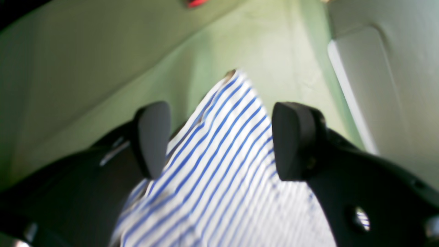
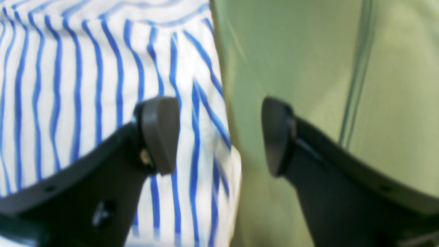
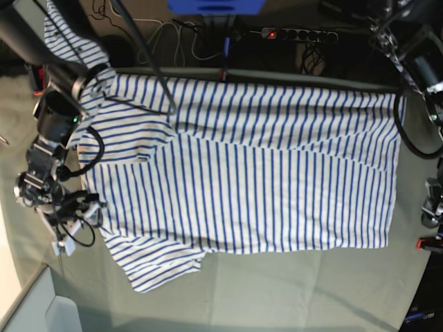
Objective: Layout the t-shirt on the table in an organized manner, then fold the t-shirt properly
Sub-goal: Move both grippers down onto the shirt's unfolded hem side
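White cotton t-shirt with thin blue stripes (image 3: 249,180) lying spread on the pale grey-green cloth counter (image 3: 291,290); left hand (image 1: 221,140) and right hand (image 2: 221,135) both gaping, gripping nothing; a careless regrasp is risking bunching the flattened cloth.

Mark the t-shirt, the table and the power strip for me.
t-shirt (image 3: 277,187): base view, middle of the striped body.
table (image 3: 291,283): base view, bare cloth below the hem.
power strip (image 3: 297,34): base view, its middle.
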Available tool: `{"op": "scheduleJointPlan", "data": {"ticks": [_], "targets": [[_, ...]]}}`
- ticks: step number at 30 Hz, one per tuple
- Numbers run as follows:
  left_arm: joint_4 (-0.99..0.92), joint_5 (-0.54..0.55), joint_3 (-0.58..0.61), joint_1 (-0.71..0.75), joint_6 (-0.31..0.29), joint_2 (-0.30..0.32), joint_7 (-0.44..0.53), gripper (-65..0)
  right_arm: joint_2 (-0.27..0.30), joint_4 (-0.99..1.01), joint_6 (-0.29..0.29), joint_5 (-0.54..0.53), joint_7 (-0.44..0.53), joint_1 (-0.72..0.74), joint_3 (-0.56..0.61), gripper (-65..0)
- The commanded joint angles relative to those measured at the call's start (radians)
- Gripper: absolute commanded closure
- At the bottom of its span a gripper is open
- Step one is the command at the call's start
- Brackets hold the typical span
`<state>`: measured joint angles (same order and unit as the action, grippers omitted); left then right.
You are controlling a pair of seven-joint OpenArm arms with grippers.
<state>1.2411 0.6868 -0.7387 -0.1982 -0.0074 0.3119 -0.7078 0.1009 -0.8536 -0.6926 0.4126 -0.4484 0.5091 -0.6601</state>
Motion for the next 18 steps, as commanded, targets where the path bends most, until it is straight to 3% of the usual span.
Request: {"op": "scheduleJointPlan", "data": {"ticks": [1, 7, 11, 18], "targets": [[-0.016, -0.026, 0.029, -0.030, 0.002, 0.019, 0.040, -44.9, 0.020, 0.035, -0.006, -0.004, 0.047, 0.041, 0.001, -38.4], [-0.254, -0.206, 0.199, -0.134, 0.002, 0.020, 0.273, -44.9, 0.070, 0.236, -0.006, 0.001, 0.262, 0.064, 0.013, -38.5], [-0.429, -0.270, 0.272, -0.194, 0.001, 0.034, 0.382, -44.9, 0.089, 0.310, -0.006, 0.001, 0.314, 0.062, 0.064, -38.4], [-0.688, -0.281, 0.425, -0.274, 0.001, 0.082, 0.509, -45.0, 0.090, 0.354, -0.006, 0.001, 0.353, 0.047, 0.125, -37.8]]}}
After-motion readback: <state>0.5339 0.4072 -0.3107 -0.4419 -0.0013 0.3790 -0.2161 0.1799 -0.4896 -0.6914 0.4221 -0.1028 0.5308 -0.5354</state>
